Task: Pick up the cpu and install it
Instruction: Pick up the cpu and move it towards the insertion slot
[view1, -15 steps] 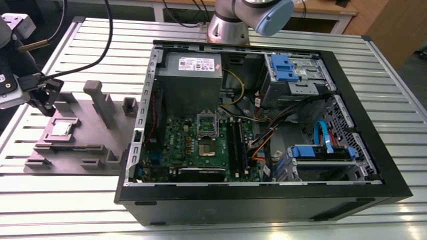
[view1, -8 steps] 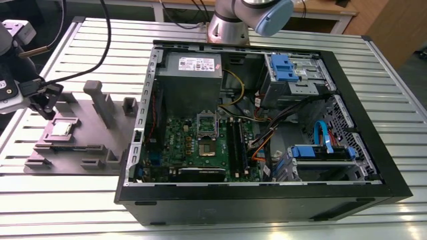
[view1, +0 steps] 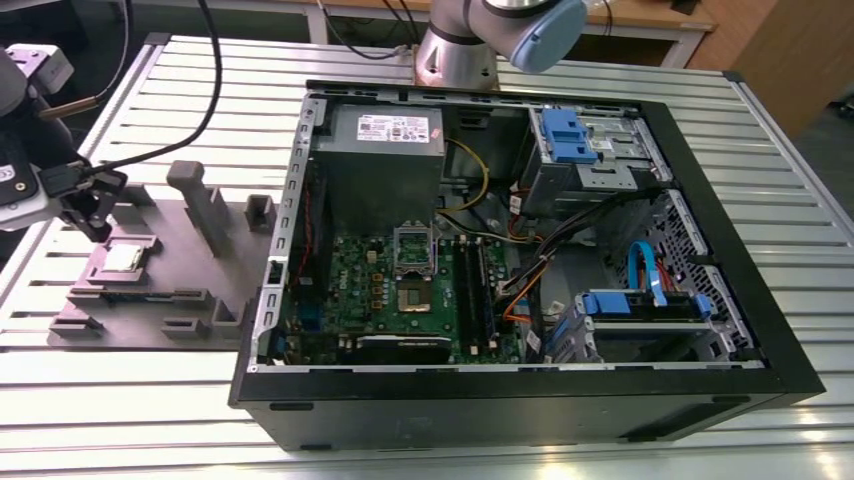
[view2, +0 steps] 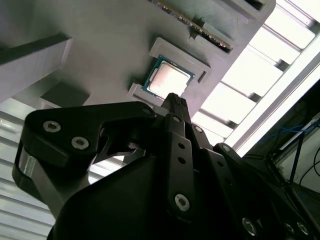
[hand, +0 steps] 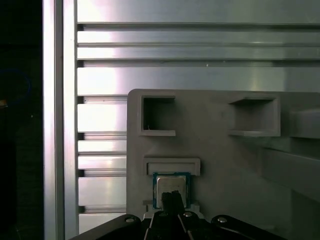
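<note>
The end effector (view1: 91, 218) hangs over a grey holder (view1: 160, 300) on the slatted metal desk (view1: 134, 390). It is clenched on nothing: in both wrist views its dark fingertips (hand: 168, 201) (view2: 176, 104) meet with no gap between them. The cpu (view1: 123, 258) lies flat in a square recess of the holder, just below the tips, with its silvery top up and its greenish rim showing. In the first wrist view the tips (hand: 173, 196) overlap the cpu's (hand: 170, 181) near edge, and in the second wrist view they point at it (view2: 169, 80) from close by. Whether they touch it I cannot tell, though the exterior view suggests a small gap. Two empty square pockets (hand: 159, 115) sit in the holder beyond the cpu, farther from the end effector. The open computer case (view1: 534, 400) stands on the desk well apart from the end effector, past the holder, and the socket (view1: 414, 255) on its green board has its metal frame raised.
</note>
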